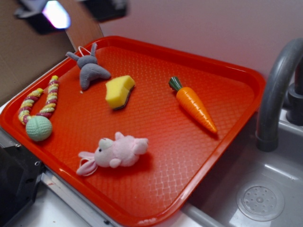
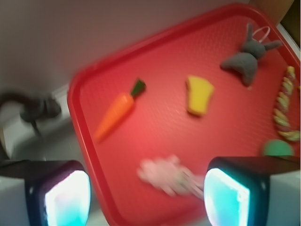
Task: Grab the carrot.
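The carrot, glossy orange with a dark green stub top, lies on the right side of the red tray, tip pointing toward the sink. In the wrist view the carrot sits at the upper left of the tray, far ahead of the fingers. My gripper is open, high above the tray, with nothing between its glowing pads. From outside, the gripper shows only as a blur at the top left, well away from the carrot.
On the tray also lie a pink plush toy, a yellow sponge wedge, a grey plush bunny and a rope toy with a green ball. A grey faucet and a sink drain are on the right.
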### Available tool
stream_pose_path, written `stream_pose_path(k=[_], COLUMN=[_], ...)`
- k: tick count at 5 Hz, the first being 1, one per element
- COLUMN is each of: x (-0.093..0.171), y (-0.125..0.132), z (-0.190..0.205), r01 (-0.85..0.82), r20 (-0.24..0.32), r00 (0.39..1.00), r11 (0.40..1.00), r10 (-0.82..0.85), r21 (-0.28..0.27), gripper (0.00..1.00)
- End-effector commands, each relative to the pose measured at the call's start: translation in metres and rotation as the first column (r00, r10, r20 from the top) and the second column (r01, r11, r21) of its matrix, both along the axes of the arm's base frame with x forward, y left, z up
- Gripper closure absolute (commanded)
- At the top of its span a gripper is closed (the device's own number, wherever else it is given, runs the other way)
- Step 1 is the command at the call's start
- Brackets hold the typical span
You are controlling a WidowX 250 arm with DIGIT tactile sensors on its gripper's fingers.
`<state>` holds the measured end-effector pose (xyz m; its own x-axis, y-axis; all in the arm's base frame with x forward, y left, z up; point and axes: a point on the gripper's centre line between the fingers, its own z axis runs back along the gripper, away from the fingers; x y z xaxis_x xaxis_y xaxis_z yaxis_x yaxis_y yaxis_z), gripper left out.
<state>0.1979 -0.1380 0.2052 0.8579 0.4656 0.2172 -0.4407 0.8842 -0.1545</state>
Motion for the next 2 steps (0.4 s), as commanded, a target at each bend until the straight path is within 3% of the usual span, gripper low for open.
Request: stream_pose_path(k=[1, 2], x=[0.06, 0.077], y=[-0.008, -0.013], z=[-0.033, -0.059], r01=[-0.174, -0.218], r20=[0.005, -0.017], r00=[0.985, 0.976], r11=[0.985, 0.976], r10=[0.174, 0.219], r21=[-0.008, 0.013], gripper=[0.0, 0.0])
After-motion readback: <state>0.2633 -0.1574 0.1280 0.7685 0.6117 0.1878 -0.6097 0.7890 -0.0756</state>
